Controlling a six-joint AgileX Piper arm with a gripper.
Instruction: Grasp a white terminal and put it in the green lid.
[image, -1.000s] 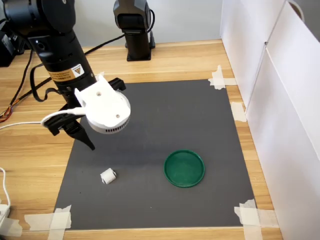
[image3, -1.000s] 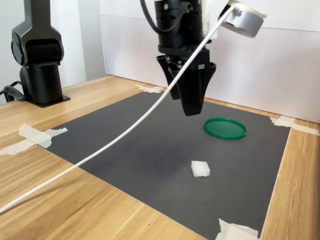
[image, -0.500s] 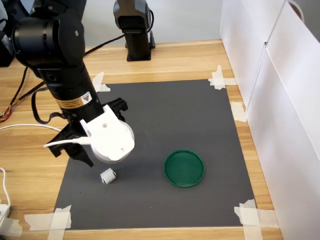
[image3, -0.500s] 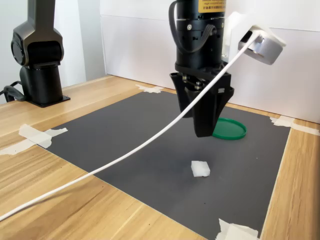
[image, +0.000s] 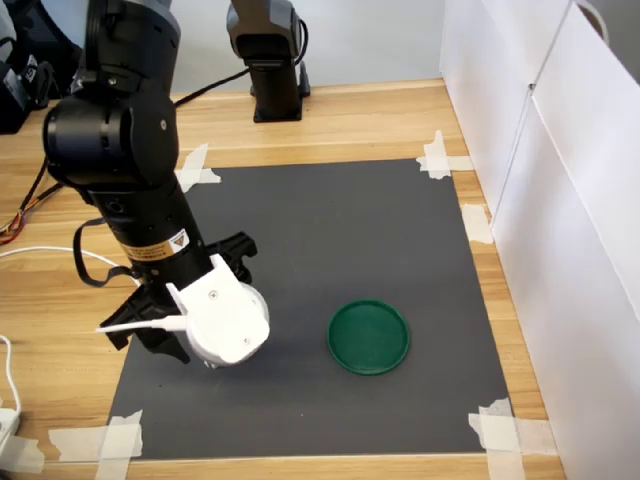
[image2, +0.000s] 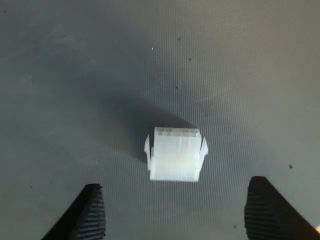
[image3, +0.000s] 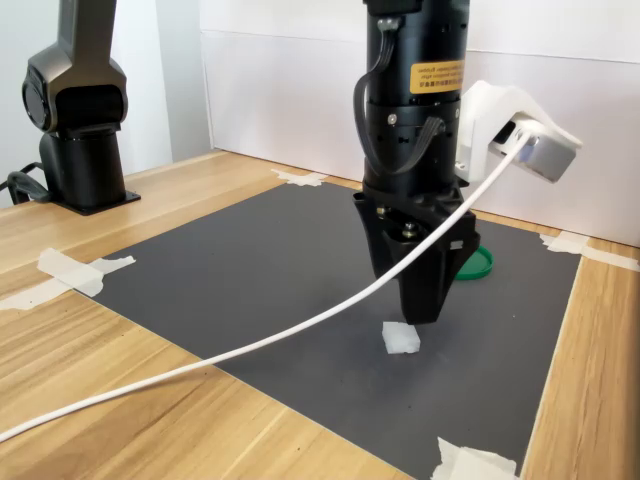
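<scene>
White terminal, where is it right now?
In the second exterior view, the white terminal lies on the dark mat, just below the gripper, left of the green lid.

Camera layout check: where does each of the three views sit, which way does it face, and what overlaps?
First exterior view: high, looking steeply down on the dark mat; shows the arm and the green lid; the white terminal is hidden.
Second exterior view: raised above the table, looking down at a slant across it; shows the end effector just above the white terminal.
Wrist view: on the arm, looking down; shows both fingertips spread apart, the terminal between and ahead.
Shared: both exterior views see lid and arm; the second exterior and wrist views see the terminal.
</scene>
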